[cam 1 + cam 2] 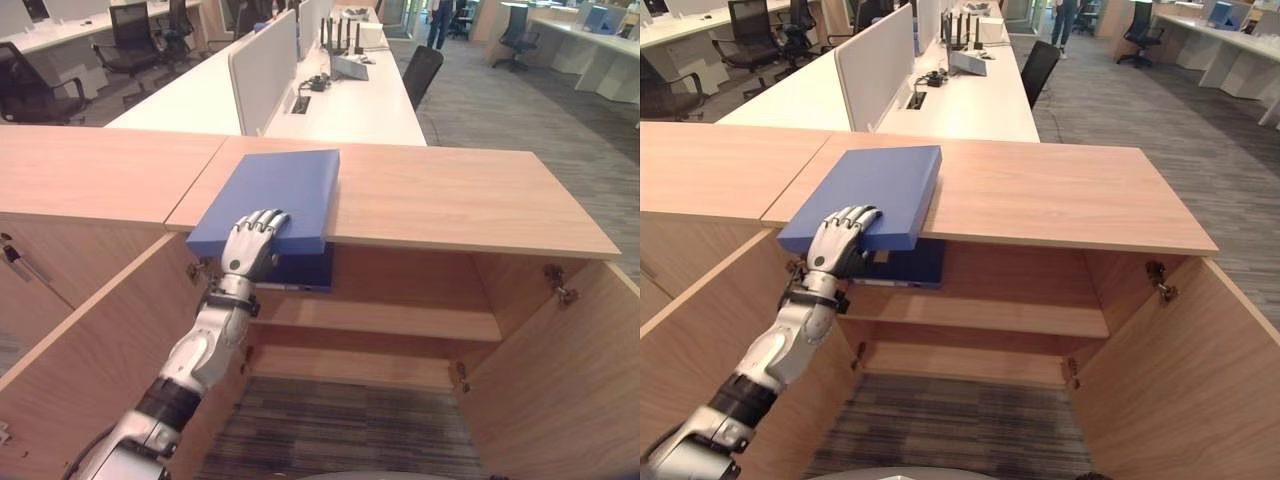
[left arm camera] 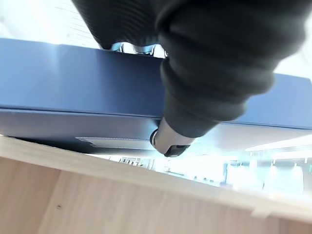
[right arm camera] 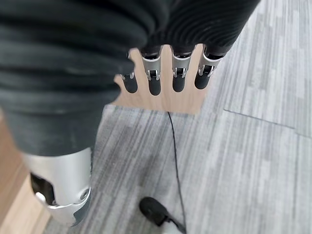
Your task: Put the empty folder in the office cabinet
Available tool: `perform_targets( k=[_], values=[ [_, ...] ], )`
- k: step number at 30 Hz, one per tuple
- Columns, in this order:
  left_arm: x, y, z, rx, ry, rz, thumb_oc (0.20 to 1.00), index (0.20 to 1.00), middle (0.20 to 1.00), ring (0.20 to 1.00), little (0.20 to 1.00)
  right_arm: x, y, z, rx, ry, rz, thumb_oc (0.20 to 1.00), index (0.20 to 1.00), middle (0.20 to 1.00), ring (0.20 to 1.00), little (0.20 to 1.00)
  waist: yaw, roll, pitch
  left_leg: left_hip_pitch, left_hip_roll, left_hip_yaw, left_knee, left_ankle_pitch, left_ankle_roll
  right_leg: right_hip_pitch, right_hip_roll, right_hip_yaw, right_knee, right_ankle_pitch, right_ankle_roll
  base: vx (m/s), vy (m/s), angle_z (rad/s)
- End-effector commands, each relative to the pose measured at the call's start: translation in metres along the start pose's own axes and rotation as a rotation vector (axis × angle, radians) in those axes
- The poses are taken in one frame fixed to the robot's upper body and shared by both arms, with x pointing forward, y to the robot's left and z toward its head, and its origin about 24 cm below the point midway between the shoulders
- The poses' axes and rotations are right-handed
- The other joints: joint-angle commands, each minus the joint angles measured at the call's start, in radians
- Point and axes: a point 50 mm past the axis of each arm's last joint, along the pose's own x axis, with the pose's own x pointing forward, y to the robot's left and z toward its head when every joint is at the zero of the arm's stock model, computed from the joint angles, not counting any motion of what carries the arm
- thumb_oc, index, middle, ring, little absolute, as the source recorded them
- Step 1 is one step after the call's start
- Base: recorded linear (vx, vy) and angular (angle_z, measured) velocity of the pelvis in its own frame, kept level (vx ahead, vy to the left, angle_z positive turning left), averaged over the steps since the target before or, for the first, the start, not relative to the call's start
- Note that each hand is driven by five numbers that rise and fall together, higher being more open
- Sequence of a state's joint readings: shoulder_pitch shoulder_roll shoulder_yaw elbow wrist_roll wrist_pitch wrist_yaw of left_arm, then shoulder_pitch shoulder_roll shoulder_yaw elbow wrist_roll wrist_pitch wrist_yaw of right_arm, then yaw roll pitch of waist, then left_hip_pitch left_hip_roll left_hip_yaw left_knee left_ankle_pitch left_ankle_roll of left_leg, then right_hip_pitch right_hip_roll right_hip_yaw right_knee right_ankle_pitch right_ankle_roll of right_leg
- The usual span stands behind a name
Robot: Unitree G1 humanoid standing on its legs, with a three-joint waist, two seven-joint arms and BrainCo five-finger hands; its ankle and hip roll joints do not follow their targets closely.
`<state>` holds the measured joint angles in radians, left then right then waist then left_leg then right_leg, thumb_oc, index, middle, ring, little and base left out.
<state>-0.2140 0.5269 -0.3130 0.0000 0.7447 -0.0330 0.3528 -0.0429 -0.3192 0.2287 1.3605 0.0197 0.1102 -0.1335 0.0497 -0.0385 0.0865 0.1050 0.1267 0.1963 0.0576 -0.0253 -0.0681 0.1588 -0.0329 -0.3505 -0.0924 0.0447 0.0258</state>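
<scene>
**Left hand grips folder at cabinet edge**

Left hand [image 1: 252, 248] clamps the blue folder [image 1: 275, 195], fingers over its cover, thumb beneath. Folder lies atop the open cabinet [image 1: 450, 195], jutting past the front edge. Right hand [image 3: 165, 73] hangs with fingers straight.

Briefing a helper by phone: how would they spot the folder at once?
Find the open wooden cabinet in front of the desks. The folder lies on its top, overhanging the front edge, with the left hand gripping that edge. It is the flat blue thing on the bare wood.

Bright, even office light; the close wrist views are blurred.
</scene>
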Motion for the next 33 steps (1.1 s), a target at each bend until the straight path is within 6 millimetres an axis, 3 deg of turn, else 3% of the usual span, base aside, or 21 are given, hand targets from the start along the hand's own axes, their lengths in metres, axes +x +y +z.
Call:
perform_targets(
  k=[1,4,6,7,8,9,12,13,14,15,19,21,24,30,33],
  values=[
    [-0.016,0.003,0.002,-0.186,-0.013,-0.122,0.2,0.2,0.2,0.2,0.2,0.0,-0.008,0.022,0.036,-0.086,-0.017,1.0,1.0,1.0,1.0,1.0,0.005,-0.073,0.021,-0.061,-0.008,-0.026,0.125,-0.09,-0.012,0.024,-0.02,0.014,0.005,-0.07,0.048,-0.01,-0.031,0.05],
    [-0.027,0.016,0.021,-0.449,-0.049,-0.162,0.2,0.2,0.2,0.2,0.2,-0.002,0.001,0.031,0.054,-0.145,0.016,1.0,1.0,1.0,1.0,1.0,0.01,-0.074,0.034,-0.068,-0.005,-0.032,0.128,-0.093,-0.01,0.017,-0.016,0.016,0.005,-0.07,0.046,-0.03,-0.035,0.06],
    [-0.036,0.03,0.046,-0.772,-0.16,-0.248,0.2,0.2,0.2,0.2,0.2,-0.004,0.004,0.035,0.04,-0.187,0.054,1.0,1.0,1.0,1.0,1.0,0.007,-0.074,0.043,-0.078,-0.007,-0.038,0.131,-0.089,-0.005,0.01,-0.016,0.014,0.005,-0.067,0.043,-0.04,-0.03,0.04],
    [-0.036,0.03,0.046,-0.773,-0.16,-0.249,0.2,0.2,0.2,0.2,0.2,-0.004,0.005,0.035,0.04,-0.187,0.054,1.0,1.0,1.0,1.0,1.0,0.006,-0.076,0.042,-0.081,-0.009,-0.038,0.129,-0.083,-0.003,0.007,-0.018,0.013,0.005,-0.064,0.042,0.0,0.0,0.0],
    [-0.04,0.043,0.055,-0.891,-0.23,-0.296,0.2,0.2,0.2,0.2,0.2,-0.006,0.005,0.044,0.016,-0.241,0.069,1.0,1.0,1.0,1.0,1.0,0.005,-0.068,0.047,-0.078,-0.007,-0.037,0.129,-0.09,-0.003,0.009,-0.014,0.015,0.005,-0.067,0.042,0.0,0.0,0.0],
    [-0.041,0.043,0.055,-0.891,-0.23,-0.297,0.2,0.2,0.2,0.2,0.2,-0.007,0.005,0.044,0.016,-0.241,0.071,1.0,1.0,1.0,1.0,1.0,0.003,-0.071,0.045,-0.08,-0.01,-0.036,0.127,-0.083,-0.002,0.006,-0.017,0.014,0.005,-0.064,0.042,0.0,0.0,0.0],
    [-0.041,0.07,0.052,-1.043,-0.277,-0.285,0.2,0.2,0.2,0.2,0.2,-0.009,0.005,0.042,-0.02,-0.268,0.088,1.0,1.0,1.0,1.0,1.0,0.001,-0.062,0.039,-0.07,-0.013,-0.03,0.117,-0.083,-0.003,0.007,-0.017,0.013,0.005,-0.063,0.043,0.01,0.007,0.0],
    [-0.044,0.078,0.05,-1.165,-0.271,-0.234,0.2,0.2,0.2,0.2,0.2,-0.01,0.01,0.042,-0.051,-0.285,0.113,1.0,1.0,1.0,1.0,1.0,0.006,-0.058,0.037,-0.062,-0.013,-0.031,0.118,-0.088,-0.003,0.013,-0.015,0.014,0.005,-0.067,0.042,0.01,0.014,-0.05],
    [-0.044,0.079,0.05,-1.165,-0.271,-0.234,0.2,0.2,0.2,0.2,0.2,-0.01,0.01,0.042,-0.051,-0.285,0.113,1.0,1.0,1.0,1.0,1.0,0.005,-0.061,0.035,-0.065,-0.015,-0.031,0.115,-0.082,-0.002,0.009,-0.017,0.013,0.005,-0.064,0.042,0.03,-0.009,-0.08],
    [-0.043,0.075,0.047,-1.28,-0.227,-0.193,0.2,0.2,0.2,0.2,0.2,-0.011,0.014,0.04,-0.069,-0.28,0.129,1.0,1.0,1.0,1.0,1.0,0.009,-0.06,0.036,-0.061,-0.013,-0.033,0.118,-0.086,-0.002,0.015,-0.013,0.014,0.005,-0.068,0.039,0.0,-0.012,-0.06],
    [-0.042,0.077,0.047,-1.357,-0.223,-0.145,0.2,0.2,0.2,0.2,0.2,-0.012,0.017,0.044,-0.072,-0.303,0.142,1.0,1.0,1.0,1.0,1.0,0.01,-0.066,0.035,-0.064,-0.018,-0.039,0.113,-0.078,-0.001,0.012,-0.014,0.013,0.005,-0.069,0.038,0.0,0.0,0.0],
    [-0.038,0.084,0.051,-1.365,-0.26,-0.099,0.2,0.2,0.2,0.2,0.2,-0.011,0.026,0.031,-0.068,-0.265,0.154,1.0,1.0,1.0,1.0,1.0,0.007,-0.064,0.039,-0.064,-0.018,-0.042,0.112,-0.078,0.0,0.015,-0.013,0.012,0.005,-0.071,0.038,0.0,0.0,0.0],
    [-0.033,0.091,0.057,-1.372,-0.312,-0.058,0.2,0.2,0.2,0.2,0.2,-0.009,0.033,0.039,-0.044,-0.213,0.155,1.0,1.0,1.0,1.0,1.0,0.016,-0.056,0.037,-0.061,-0.02,-0.046,0.109,-0.077,0.002,0.018,-0.014,0.01,0.005,-0.071,0.038,0.01,0.001,0.03],
    [-0.03,0.075,0.057,-1.303,-0.258,-0.135,0.2,0.2,0.2,0.2,0.2,-0.01,0.042,0.048,-0.042,-0.204,0.175,1.0,1.0,1.0,1.0,1.0,0.024,-0.049,0.039,-0.052,-0.017,-0.045,0.106,-0.078,0.003,0.026,-0.011,0.008,0.005,-0.073,0.035,0.01,-0.002,0.04],
    [-0.046,0.053,0.04,-1.186,-0.111,-0.258,0.2,0.2,0.2,0.2,0.2,-0.01,0.045,0.044,-0.028,-0.191,0.188,1.0,1.0,1.0,1.0,1.0,0.024,-0.043,0.042,-0.051,-0.015,-0.042,0.106,-0.077,0.002,0.026,-0.009,0.009,0.005,-0.075,0.034,0.0,0.0,0.0]
  ],
)
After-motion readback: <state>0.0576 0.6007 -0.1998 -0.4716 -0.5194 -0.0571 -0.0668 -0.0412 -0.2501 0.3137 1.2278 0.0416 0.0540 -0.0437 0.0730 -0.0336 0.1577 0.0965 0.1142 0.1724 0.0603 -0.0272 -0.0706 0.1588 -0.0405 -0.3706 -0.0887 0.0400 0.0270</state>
